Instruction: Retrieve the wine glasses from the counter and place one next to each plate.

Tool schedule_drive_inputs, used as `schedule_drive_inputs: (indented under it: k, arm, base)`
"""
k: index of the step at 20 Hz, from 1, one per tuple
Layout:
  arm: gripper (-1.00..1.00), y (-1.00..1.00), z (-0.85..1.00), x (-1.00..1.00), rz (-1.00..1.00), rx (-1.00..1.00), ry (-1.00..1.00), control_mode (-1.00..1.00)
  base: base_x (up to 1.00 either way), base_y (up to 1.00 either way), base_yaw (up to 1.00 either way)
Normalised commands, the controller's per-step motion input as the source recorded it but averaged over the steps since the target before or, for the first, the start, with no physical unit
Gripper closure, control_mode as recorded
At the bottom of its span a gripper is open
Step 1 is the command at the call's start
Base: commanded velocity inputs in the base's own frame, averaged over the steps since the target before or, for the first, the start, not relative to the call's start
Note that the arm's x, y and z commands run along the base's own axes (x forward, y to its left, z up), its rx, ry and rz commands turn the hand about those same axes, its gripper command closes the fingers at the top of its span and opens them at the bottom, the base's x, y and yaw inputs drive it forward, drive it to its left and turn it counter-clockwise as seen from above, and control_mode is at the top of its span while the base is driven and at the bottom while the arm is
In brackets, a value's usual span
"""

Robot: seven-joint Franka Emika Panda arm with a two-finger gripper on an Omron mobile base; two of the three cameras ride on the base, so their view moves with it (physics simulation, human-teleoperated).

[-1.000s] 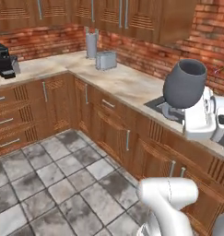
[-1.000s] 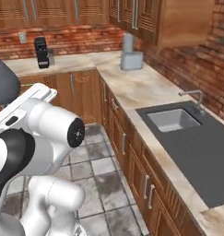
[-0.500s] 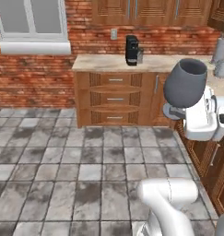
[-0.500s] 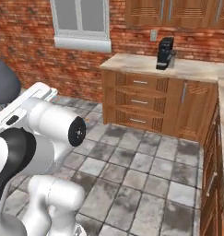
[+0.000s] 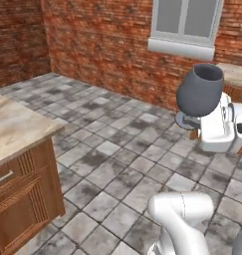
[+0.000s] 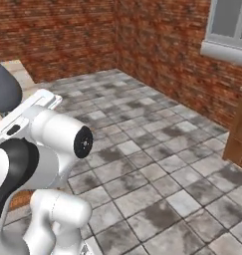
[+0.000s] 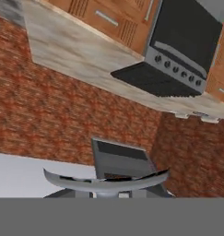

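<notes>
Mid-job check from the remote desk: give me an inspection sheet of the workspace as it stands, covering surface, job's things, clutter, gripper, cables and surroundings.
Surface: a marbled stone top over a wooden cabinet sits at the left of the left base view; the part in view is bare.
Job's things: one wine glass, dark grey-blue, carried upright above the tiled floor; its bowl also shows in the right base view. Plates: what look like white plates, small on the counter past the stove in the hand view.
Clutter: nothing seen.
Gripper: gripper shut on the wine glass at its stem.
Cables: nothing seen.
Surroundings: grey tiled floor, red brick wall, window; the hand view shows a stove and counter.
</notes>
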Motion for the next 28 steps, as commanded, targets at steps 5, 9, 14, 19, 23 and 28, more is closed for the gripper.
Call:
schedule_drive_inputs:
  k: [5, 9, 14, 19, 23, 28]
  arm:
    - [1.00, 0.00, 0.00, 0.00, 0.00, 0.00, 0.00, 1.00]
    - [1.00, 0.00, 0.00, 0.00, 0.00, 0.00, 0.00, 1.00]
    - [1.00, 0.00, 0.00, 0.00, 0.00, 0.00, 0.00, 1.00]
    - [1.00, 0.00, 0.00, 0.00, 0.00, 0.00, 0.00, 1.00]
    - [1.00, 0.00, 0.00, 0.00, 0.00, 0.00, 0.00, 1.00]
    - [1.00, 0.00, 0.00, 0.00, 0.00, 0.00, 0.00, 1.00]
  base:
    - [0.44, -0.04, 0.90]
    - [0.51, -0.38, 0.65]
    - [0.61, -0.30, 0.48]
    - [0.61, -0.02, 0.38]
    - [0.51, 0.01, 0.39]
    - [0.16, 0.62, 0.39]
